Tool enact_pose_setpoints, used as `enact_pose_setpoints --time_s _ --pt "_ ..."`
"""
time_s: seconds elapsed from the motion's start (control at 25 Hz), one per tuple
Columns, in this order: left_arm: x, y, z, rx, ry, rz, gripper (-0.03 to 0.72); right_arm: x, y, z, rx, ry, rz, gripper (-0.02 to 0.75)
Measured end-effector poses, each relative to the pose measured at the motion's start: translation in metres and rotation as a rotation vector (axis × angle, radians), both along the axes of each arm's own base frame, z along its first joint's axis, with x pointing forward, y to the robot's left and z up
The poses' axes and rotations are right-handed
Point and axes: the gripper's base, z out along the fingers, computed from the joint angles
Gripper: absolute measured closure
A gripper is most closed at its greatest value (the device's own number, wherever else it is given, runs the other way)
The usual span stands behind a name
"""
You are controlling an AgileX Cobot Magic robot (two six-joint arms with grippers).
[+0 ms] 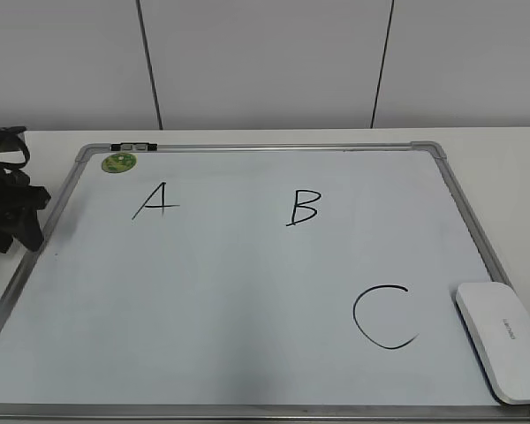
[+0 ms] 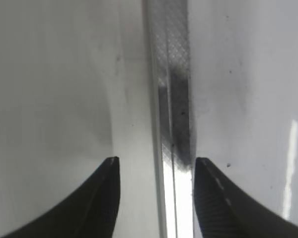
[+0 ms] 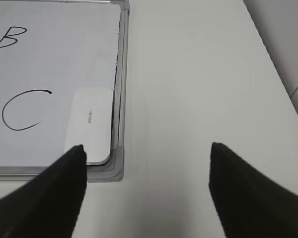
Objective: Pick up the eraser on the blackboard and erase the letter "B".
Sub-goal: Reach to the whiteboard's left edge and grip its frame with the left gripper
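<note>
In the exterior view the blackboard (image 1: 247,291) lies flat on a white table (image 1: 512,168). On it are written a black "A" (image 1: 155,200), the letter "B" (image 1: 304,208) near the centre, and a larger "C" (image 1: 384,317) at about 5 o'clock from the B. The eraser (image 1: 503,338) rests at the board's 4 o'clock corner, just beside the C; its small grey lettering is too small to read. A round green sticker (image 1: 119,162) sits at 11 o'clock. The left gripper (image 1: 9,208) is at 9 o'clock, off the board's edge.

In the left wrist view the left gripper (image 2: 156,171) has its jaws apart, holding nothing, above the silver frame (image 2: 173,99).

In the right wrist view the right gripper (image 3: 146,158) is spread wide and empty over the table (image 3: 198,74), with the eraser (image 3: 89,124) at 10 o'clock from it.
</note>
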Motion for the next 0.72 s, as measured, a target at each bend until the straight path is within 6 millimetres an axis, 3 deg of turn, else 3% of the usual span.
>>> enact_pose_setpoints --time_s 0.72 --pt "0.0024 0.0 -0.0091 -0.002 0.004 0.005 0.443 0.0 0.0 0.0 0.0 0.0 0.0 0.148"
